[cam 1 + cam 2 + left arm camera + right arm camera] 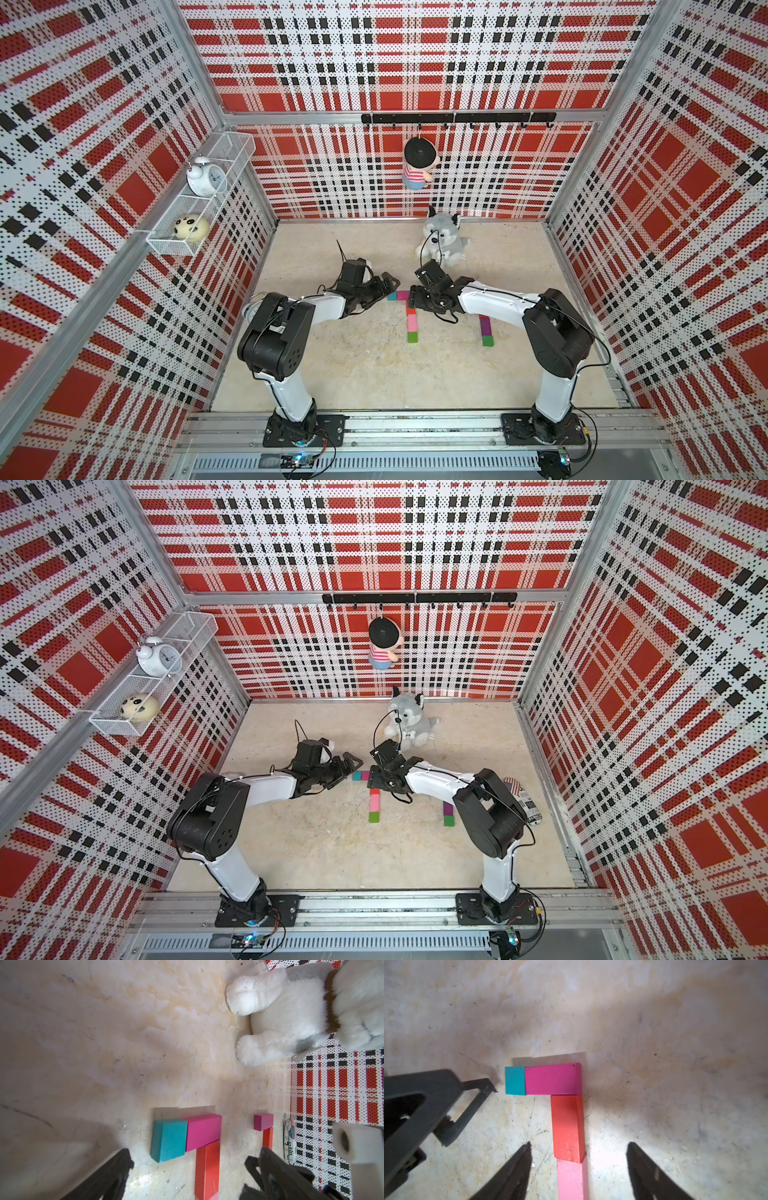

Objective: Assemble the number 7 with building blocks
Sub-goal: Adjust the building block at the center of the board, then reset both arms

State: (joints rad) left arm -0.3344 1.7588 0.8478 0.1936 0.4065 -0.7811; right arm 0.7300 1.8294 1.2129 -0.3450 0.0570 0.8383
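Tabletop (104,1043) bears a small magenta block (263,1122) in left wrist view, not right.

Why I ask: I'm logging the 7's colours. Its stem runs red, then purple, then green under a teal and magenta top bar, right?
No: the middle stem block is pink, not purple, as a top view shows. The rest holds: red block, green block, teal square and magenta block.
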